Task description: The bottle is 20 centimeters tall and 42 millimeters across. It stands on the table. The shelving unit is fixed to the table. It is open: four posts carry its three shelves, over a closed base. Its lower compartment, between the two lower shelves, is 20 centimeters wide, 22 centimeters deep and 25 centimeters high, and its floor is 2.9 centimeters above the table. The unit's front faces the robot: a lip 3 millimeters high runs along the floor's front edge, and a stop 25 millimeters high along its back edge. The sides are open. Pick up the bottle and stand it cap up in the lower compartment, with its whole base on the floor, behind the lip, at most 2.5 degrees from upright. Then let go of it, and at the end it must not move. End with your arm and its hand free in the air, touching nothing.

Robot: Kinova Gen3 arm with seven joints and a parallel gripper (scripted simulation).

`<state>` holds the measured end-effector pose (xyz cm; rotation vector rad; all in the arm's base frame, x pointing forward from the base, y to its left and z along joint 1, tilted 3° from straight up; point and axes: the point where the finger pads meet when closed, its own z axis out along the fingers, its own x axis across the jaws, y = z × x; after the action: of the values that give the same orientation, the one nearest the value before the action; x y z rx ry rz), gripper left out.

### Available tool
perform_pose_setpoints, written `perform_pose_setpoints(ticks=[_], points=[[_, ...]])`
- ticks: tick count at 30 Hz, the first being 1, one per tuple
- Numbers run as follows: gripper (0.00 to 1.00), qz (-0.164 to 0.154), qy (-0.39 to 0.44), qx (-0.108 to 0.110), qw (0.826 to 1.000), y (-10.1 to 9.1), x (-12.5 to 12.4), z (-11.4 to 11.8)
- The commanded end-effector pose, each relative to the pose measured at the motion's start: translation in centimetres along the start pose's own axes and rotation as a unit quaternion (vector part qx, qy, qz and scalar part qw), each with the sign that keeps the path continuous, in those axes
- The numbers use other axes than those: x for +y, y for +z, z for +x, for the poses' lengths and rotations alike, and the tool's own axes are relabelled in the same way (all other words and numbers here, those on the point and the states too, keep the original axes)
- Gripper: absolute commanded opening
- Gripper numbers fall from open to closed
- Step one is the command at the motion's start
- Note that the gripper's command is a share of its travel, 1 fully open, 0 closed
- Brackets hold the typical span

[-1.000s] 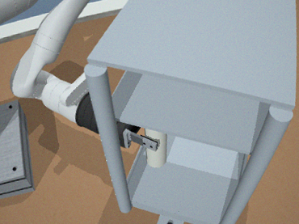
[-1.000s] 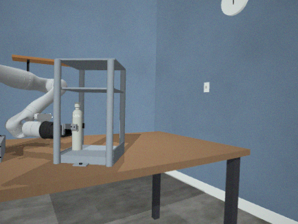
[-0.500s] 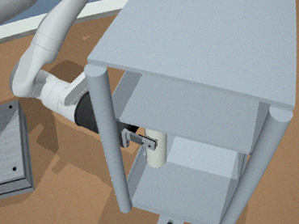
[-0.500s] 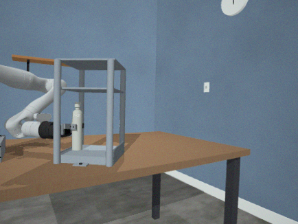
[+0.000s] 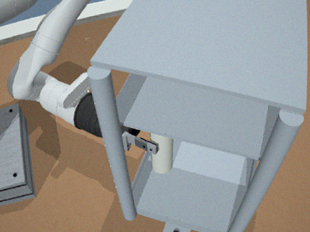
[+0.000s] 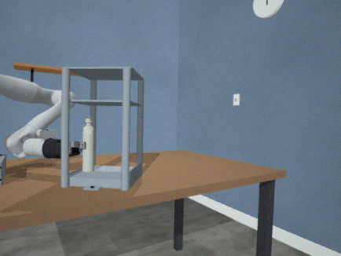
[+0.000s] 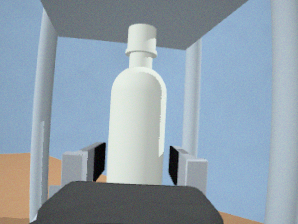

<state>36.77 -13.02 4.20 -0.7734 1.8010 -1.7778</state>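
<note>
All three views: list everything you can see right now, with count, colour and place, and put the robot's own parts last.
bottle: one, white, standing cap up on the floor of the shelving unit's lower compartment, near its front
shelving unit: one, grey, four posts and three shelves, on the table
table: one, brown top, dark legs
wall shelf: one, brown, on the blue wall behind the arm
clock: one, white, high on the right wall
wall plate: one, white, on the right wall
arm: one, white, reaching towards the unit's front
base plate: one, grey, on the table
hand: one, grey fingers open on either side of the bottle, holding nothing
</note>
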Motion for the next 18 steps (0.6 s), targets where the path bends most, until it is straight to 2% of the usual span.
perform_pose_setpoints(ticks=[1,18], points=[[1.00,0.000,0.000,-0.001,1.000,-0.2,0.0,-0.1],[1.00,0.000,0.000,-0.001,1.000,-1.7,0.0,-0.1]])
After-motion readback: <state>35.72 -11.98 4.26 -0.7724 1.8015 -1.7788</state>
